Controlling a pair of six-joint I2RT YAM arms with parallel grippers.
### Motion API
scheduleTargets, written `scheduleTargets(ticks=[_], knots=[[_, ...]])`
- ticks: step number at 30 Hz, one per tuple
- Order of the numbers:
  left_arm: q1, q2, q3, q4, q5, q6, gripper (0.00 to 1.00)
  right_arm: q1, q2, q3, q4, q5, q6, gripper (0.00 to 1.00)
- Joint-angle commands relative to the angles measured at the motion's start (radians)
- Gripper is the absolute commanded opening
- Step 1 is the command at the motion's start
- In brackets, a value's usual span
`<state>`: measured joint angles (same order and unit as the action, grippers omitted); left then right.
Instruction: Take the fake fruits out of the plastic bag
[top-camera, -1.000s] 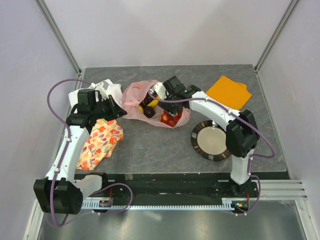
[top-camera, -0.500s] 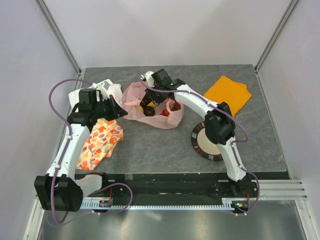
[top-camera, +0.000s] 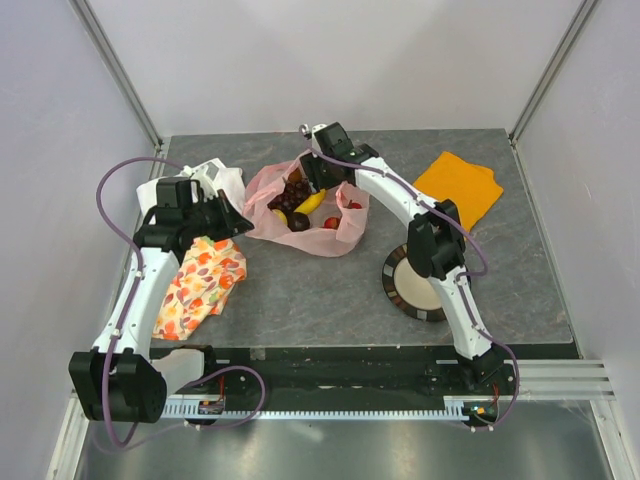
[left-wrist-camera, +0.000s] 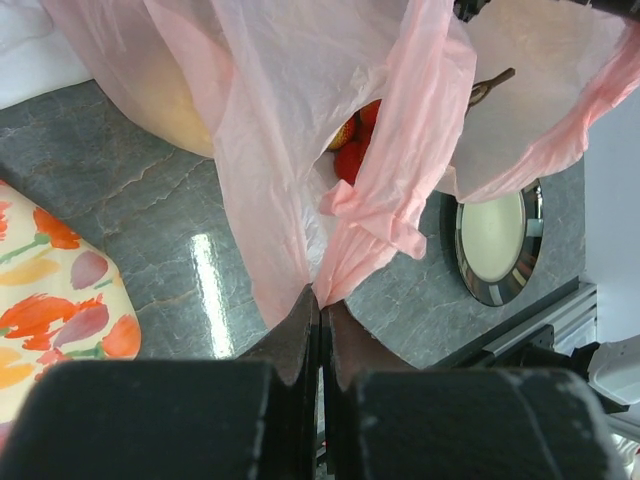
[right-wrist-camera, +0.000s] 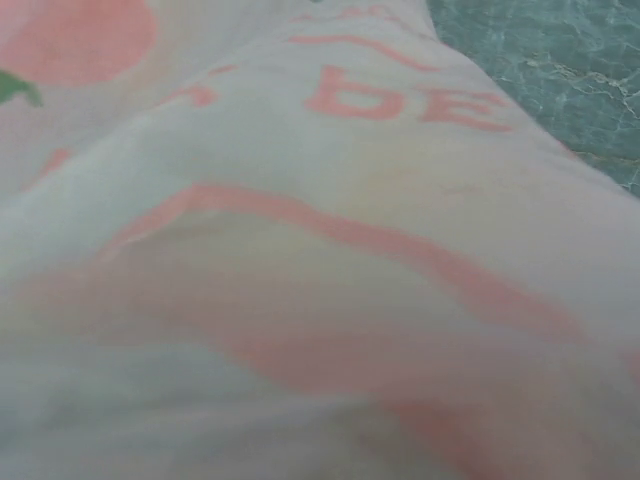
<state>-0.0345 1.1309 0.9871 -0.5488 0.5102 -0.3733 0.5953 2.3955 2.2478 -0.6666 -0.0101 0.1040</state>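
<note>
Both grippers tended the bag (top-camera: 345, 238) on the table (top-camera: 300, 295): the left gripper (left-wrist-camera: 320, 318) pinched shut on its left edge, apparently to anchor it, while the right gripper (top-camera: 320, 160), jaw gap unreadable, hung at its far rim above the fruits (top-camera: 303, 205) inside.

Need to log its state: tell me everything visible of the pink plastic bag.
The plastic bag is thin, translucent pink film with reddish print, crinkled and slumped on the table, mouth open. A banana, grapes and red fruit show inside. The left gripper is shut on a fold at its left side; the right gripper hangs at its far rim.
</note>
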Motion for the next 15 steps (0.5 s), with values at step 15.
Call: scheduleTargets(ticks=[15], knots=[[-0.087, 0.012, 0.01, -0.016, 0.263, 0.183, 0.02, -0.02, 0.117, 0.081, -0.021, -0.007, 0.102, 0.64]])
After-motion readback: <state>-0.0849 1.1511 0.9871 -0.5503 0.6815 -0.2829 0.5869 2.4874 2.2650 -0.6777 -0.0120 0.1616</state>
